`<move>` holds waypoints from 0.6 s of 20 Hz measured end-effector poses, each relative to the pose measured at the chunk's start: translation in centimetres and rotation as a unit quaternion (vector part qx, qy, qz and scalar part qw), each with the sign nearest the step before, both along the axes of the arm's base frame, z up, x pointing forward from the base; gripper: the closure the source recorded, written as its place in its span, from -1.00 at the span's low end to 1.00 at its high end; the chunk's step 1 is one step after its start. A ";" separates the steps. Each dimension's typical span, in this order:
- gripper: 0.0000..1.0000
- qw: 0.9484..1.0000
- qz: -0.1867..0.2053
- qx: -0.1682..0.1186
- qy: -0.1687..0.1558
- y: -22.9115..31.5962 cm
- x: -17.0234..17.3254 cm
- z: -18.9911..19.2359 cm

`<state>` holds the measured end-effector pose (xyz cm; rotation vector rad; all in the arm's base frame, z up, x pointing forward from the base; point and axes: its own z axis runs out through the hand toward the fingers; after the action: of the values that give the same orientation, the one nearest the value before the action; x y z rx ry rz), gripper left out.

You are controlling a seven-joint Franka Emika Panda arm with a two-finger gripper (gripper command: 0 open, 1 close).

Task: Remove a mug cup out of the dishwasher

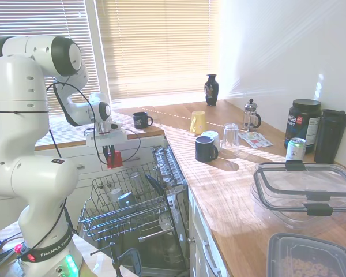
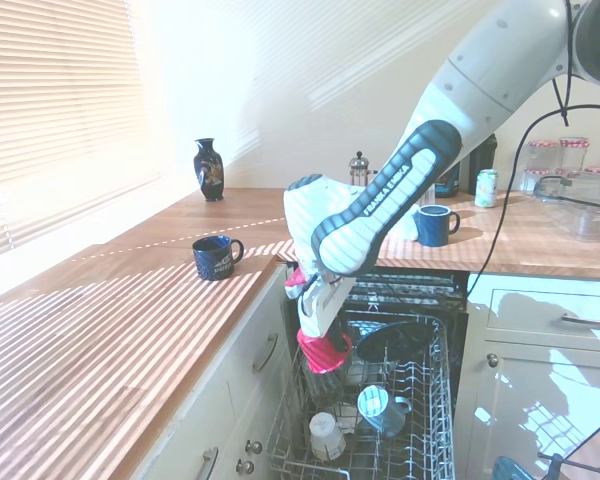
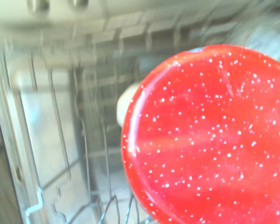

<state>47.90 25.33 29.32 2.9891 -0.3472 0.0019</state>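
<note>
The pincer (image 1: 111,154) is closed on the red mug cup (image 1: 115,160), holding it in the air above the pulled-out grey wire rack (image 1: 127,209) of the dishwasher (image 1: 173,173), clear of the wires and just beside the edge of the wooden counter (image 1: 230,190). In the second exterior view the mug cup (image 2: 323,352) hangs below the white wrist, tilted, with the rack (image 2: 420,400) under it. The wrist view shows the mug cup (image 3: 210,140) from close by as a wide red round face flecked with small white specks, and behind it blurred rack wires. Still lying in the rack below the mug cup are a small white cup (image 2: 326,436), a light blue mug (image 2: 378,408) and a dark round dish (image 2: 390,342). On the counter, a dark navy mug (image 1: 142,120) stands near the window, just beyond the dishwasher, and a second navy mug (image 1: 206,148) stands on the other side of the dishwasher, touching or nearly touching a white cup behind it and beside an upturned clear glass (image 1: 230,140). Farther from the dishwasher stand a yellow mug (image 1: 198,122), a dark blue vase (image 1: 211,89) by the window, a French press (image 1: 251,115), a large dark tub (image 1: 303,124), a drinks can (image 1: 295,149) and a black shaker bottle (image 1: 331,136). A clear food container with a clip lid (image 1: 305,193) sits at the counter's near end.
</note>
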 end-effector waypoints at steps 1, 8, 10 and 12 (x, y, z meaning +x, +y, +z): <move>1.00 1.000 -0.007 0.005 -0.007 -0.5 0.5 1.4; 1.00 0.995 -0.069 0.035 -0.057 -6.2 5.7 11.2; 1.00 0.993 -0.091 0.038 -0.066 -8.3 7.3 13.1; 1.00 0.990 -0.117 0.038 -0.074 -11.0 8.9 14.7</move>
<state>56.83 14.30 44.02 3.0100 -0.7272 0.1912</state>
